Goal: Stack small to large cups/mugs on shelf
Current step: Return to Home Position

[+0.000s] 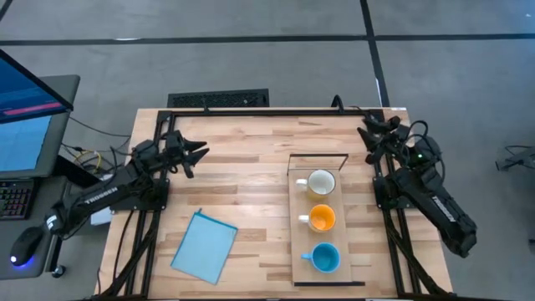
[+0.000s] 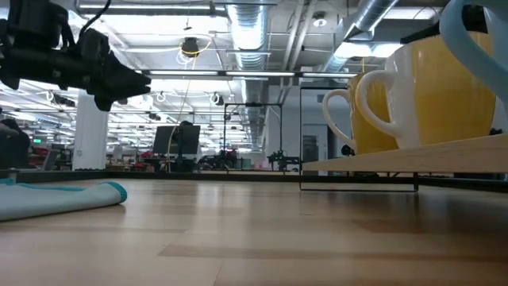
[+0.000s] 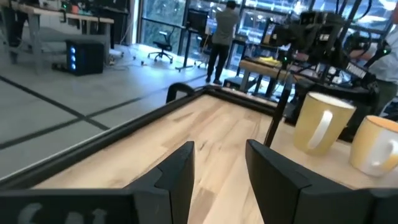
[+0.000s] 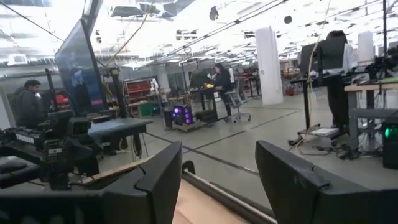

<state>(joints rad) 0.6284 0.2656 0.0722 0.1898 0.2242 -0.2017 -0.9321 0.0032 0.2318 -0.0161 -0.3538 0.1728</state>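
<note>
A pale wooden shelf (image 1: 343, 238) with a thin dark frame lies on the right half of the table. Three mugs stand upright in a row on it: cream (image 1: 321, 182) farthest back, orange (image 1: 322, 218) in the middle, light blue (image 1: 324, 257) nearest. The low view shows them raised on the shelf board (image 2: 413, 155). My left gripper (image 1: 196, 155) hovers open over the far left of the table, pointing toward the shelf; its wrist view shows the cream mug (image 3: 320, 121) and orange mug (image 3: 376, 143) ahead. My right gripper (image 1: 368, 130) is open near the far right corner, above the table.
A flat light-blue cloth (image 1: 205, 245) lies on the near left of the table, also visible in the low view (image 2: 63, 195). Bare slatted tabletop lies between the cloth and the shelf. A monitor, keyboard and mouse sit beyond the table's left edge. People stand in the room behind.
</note>
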